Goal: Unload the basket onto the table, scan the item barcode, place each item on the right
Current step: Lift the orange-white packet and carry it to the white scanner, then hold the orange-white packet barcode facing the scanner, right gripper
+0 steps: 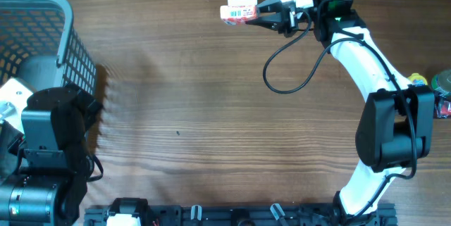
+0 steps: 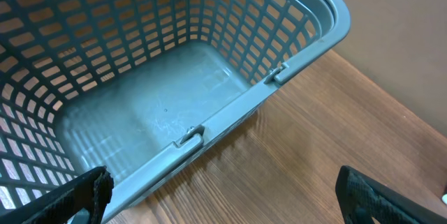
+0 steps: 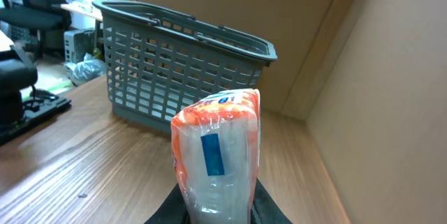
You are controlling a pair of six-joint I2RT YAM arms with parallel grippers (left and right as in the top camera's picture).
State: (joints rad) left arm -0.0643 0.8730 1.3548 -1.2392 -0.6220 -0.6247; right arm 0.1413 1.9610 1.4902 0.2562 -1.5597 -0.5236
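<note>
Right pincer [image 1: 259, 13] clamped on wrapped packet [image 3: 216, 147], base hidden in the jaws (print too small to read). Left pincer [image 2: 230, 199] wide by basket [image 2: 328, 15]; only fingertips [image 2: 84, 190] in frame.

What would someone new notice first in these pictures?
The orange-and-white wrapped packet stands out first, clamped in the right pincer near the far edge of the wooden table. Next comes the grey slatted basket on the table's left side, with the left pincer open close by it.
</note>
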